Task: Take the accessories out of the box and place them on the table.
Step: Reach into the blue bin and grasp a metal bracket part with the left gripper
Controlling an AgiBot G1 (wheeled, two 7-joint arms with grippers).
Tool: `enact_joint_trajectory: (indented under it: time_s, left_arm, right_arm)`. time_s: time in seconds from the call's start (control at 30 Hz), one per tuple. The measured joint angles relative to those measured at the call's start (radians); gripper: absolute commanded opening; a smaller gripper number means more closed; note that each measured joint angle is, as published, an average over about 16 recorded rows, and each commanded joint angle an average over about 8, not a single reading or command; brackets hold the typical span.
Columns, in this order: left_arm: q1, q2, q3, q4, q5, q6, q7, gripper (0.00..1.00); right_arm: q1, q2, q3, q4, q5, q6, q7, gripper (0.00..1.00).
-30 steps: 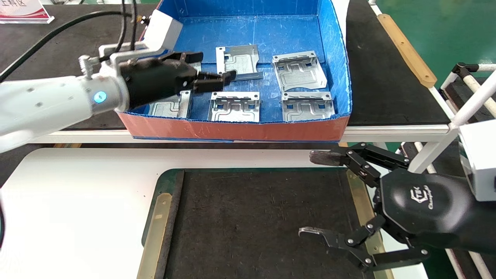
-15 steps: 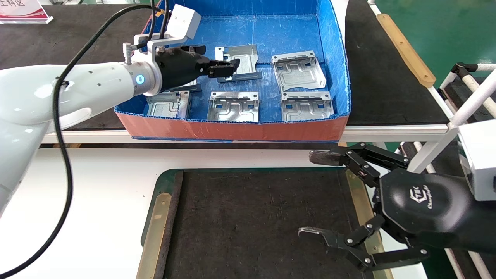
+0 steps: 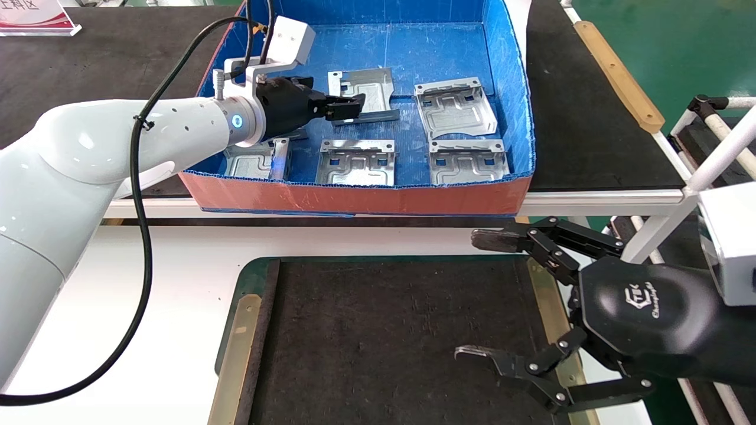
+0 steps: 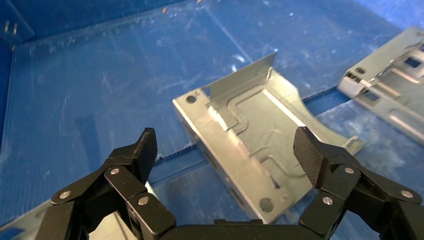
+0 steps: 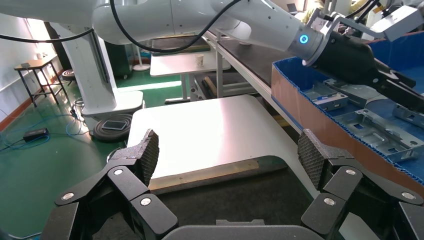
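Observation:
The box (image 3: 354,198) stands on the bench; it is blue inside with an orange front wall. Several silver-grey accessories lie in it: back middle (image 3: 367,90), back right (image 3: 455,107), front middle (image 3: 356,163), front right (image 3: 468,161), front left (image 3: 254,162). One more is mostly hidden under my left arm. My left gripper (image 3: 335,95) is open inside the box, low over the back middle plate. In the left wrist view that plate (image 4: 250,135) lies between the spread fingers (image 4: 226,150). My right gripper (image 3: 473,295) is open and empty over the right side of the table's dark mat (image 3: 384,330).
The white table (image 3: 147,283) lies in front of the box. The right wrist view shows the mat (image 5: 240,200), the box wall (image 5: 320,115) and my open right gripper (image 5: 227,150). A dark bench (image 3: 590,118) and a white pipe frame (image 3: 714,159) are at the right.
My left gripper has moved farther back in the box, to the back middle plate. The right arm has not moved.

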Motion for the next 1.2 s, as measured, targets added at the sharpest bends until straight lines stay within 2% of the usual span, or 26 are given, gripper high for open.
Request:
enact_joint_trajectory:
  time_s: [0.23, 0.27, 0.3, 0.5, 0.53, 0.57, 1.2]
  left_arm:
    - [-0.012, 0.006, 0.03, 0.026, -0.001, -0.019, -0.041, 1.0]
    - [-0.013, 0.007, 0.033, 0.028, -0.001, -0.02, -0.046, 0.92]
    - [-0.015, 0.007, 0.035, 0.03, -0.002, -0.022, -0.05, 0.8]
    - [-0.019, 0.009, 0.043, 0.038, -0.003, -0.028, -0.064, 0.05]
    - [-0.019, 0.009, 0.043, 0.038, -0.004, -0.028, -0.065, 0.0]
    - [-0.02, 0.009, 0.044, 0.039, -0.004, -0.029, -0.066, 0.0]
    - [-0.016, 0.007, 0.038, 0.031, -0.003, -0.023, -0.055, 0.0]
  right_arm:
    - [0.0, 0.0, 0.0, 0.0, 0.0, 0.0, 0.0, 1.0]
    - [0.0, 0.0, 0.0, 0.0, 0.0, 0.0, 0.0, 1.0]
    - [0.0, 0.0, 0.0, 0.0, 0.0, 0.0, 0.0, 0.92]
    - [0.0, 0.0, 0.0, 0.0, 0.0, 0.0, 0.0, 0.17]
    - [0.0, 0.0, 0.0, 0.0, 0.0, 0.0, 0.0, 0.05]
    - [0.0, 0.0, 0.0, 0.0, 0.0, 0.0, 0.0, 0.0]
    - [0.0, 0.0, 0.0, 0.0, 0.0, 0.0, 0.0, 0.0]
